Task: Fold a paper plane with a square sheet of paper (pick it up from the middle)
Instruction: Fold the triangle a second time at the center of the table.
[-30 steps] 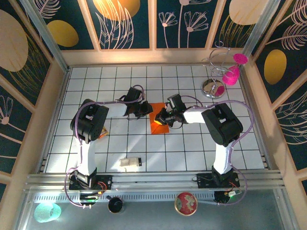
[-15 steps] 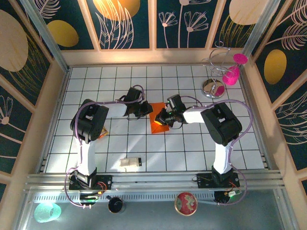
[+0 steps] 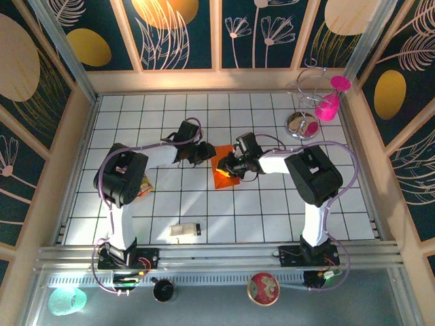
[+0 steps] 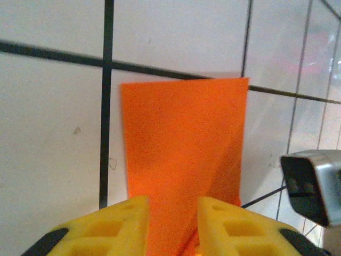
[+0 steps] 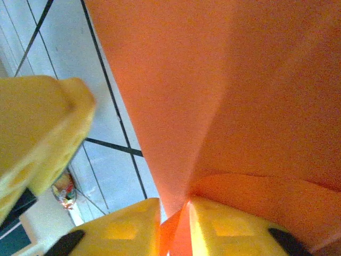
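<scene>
Left gripper (image 4: 171, 208) jaws parted astride the square sheet of paper (image 4: 184, 138) — right gripper (image 5: 175, 208) hugs its raised fold, likely creasing; whether it pinches, cannot tell.

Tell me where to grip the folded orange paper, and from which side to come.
Probably the near short edge of the orange paper, next to the slanted crease, coming low along the tiled table from the side of the left gripper. The sheet is thin and mostly flat, so little can be pinched from above, while this edge lies clear of those open fingers.
</scene>
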{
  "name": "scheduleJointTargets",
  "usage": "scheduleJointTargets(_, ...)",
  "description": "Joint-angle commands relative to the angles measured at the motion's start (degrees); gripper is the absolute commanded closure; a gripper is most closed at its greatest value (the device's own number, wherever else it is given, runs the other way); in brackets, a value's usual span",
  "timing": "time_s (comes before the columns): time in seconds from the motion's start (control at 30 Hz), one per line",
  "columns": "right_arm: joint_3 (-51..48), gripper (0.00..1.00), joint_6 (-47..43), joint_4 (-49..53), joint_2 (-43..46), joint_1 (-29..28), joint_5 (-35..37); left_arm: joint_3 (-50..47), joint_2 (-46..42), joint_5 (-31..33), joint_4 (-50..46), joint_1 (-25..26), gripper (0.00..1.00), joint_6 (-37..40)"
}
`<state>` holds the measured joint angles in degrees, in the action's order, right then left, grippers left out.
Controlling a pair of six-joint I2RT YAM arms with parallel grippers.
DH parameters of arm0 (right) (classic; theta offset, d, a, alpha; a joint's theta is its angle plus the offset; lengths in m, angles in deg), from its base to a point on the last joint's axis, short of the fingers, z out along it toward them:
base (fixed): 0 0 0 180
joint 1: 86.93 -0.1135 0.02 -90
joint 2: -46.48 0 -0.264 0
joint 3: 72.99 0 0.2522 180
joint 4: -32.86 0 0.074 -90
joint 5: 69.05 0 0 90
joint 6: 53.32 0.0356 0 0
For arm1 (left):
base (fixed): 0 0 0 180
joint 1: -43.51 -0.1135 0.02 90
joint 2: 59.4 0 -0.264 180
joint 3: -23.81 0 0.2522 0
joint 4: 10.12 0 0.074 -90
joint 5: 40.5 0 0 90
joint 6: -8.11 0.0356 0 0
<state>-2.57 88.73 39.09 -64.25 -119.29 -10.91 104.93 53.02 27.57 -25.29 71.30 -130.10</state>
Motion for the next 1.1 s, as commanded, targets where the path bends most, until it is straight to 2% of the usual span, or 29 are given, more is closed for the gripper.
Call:
scheduleJointTargets(0.0, 0.5, 0.71, -0.8, 2.7, -1.0, -0.3, 2.0, -0.2, -5.0, 3.5, -1.2, -1.5, 0.62, -1.3)
scheduleJointTargets(0.17, 0.2, 0.62, -1.1, 2.6, -0.5, -0.3, 1.9, -3.1, -8.4, 3.7, 0.6, -2.3, 0.56, -3.4)
scheduleJointTargets(0.3, -0.1, 0.60, -1.3, 2.5, -0.4, -0.3, 2.0, -5.0, -9.6, 2.2, 1.6, -2.2, 0.56, -4.5)
scheduleJointTargets(0.53, -0.4, 0.61, -2.2, 3.3, -0.2, -0.3, 3.1, -8.7, -11.5, 0.5, 2.9, -2.1, 0.67, -5.9)
scheduleJointTargets(0.73, -0.7, 0.71, -2.6, 4.0, -0.8, -0.3, 3.6, -11.0, -11.4, -0.7, 4.5, -0.6, 0.77, -7.4)
scheduleJointTargets(0.9, -0.2, 0.87, -3.2, 6.2, -1.4, -0.4, 4.8, -10.5, -9.7, -1.2, 4.8, 1.6, 0.86, -7.6)
scheduleJointTargets(1.07, 0.1, 0.99, -3.3, 6.8, -1.7, -0.4, 5.0, -9.6, -7.5, -1.5, 5.0, 3.3, 0.95, -7.7)
